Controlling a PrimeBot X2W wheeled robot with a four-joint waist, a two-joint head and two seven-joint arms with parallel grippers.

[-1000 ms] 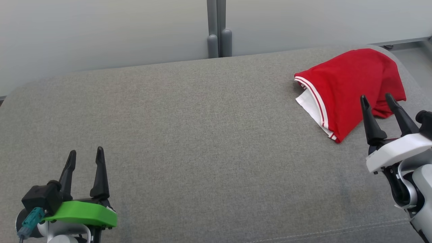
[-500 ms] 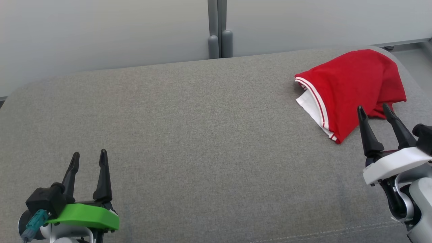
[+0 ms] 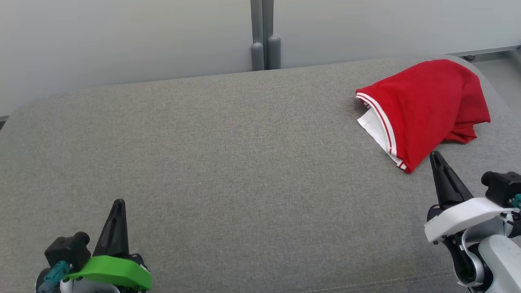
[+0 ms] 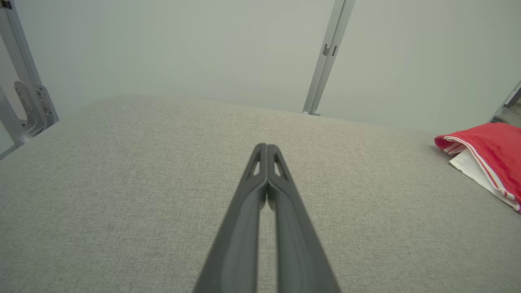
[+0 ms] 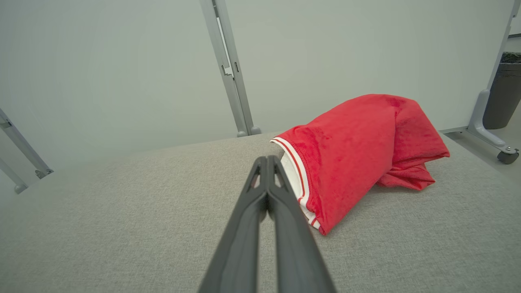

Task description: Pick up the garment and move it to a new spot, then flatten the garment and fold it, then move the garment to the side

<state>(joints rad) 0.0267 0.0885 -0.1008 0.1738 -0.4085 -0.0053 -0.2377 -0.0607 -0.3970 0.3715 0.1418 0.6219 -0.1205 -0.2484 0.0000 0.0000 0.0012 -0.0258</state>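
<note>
I get bright, soft, even light with no glare. The red garment (image 3: pixel 427 106) throws only a faint shadow leftward on the grey tabletop (image 3: pixel 244 162). In both wrist views the near fingers (image 4: pixel 240 236) blur, and wall posts (image 5: pixel 228 69) lean toward the edges.

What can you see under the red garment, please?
A white layer pokes out beneath the striped edge of the garment, on the grey cushion. How far it runs underneath is covered.
</note>
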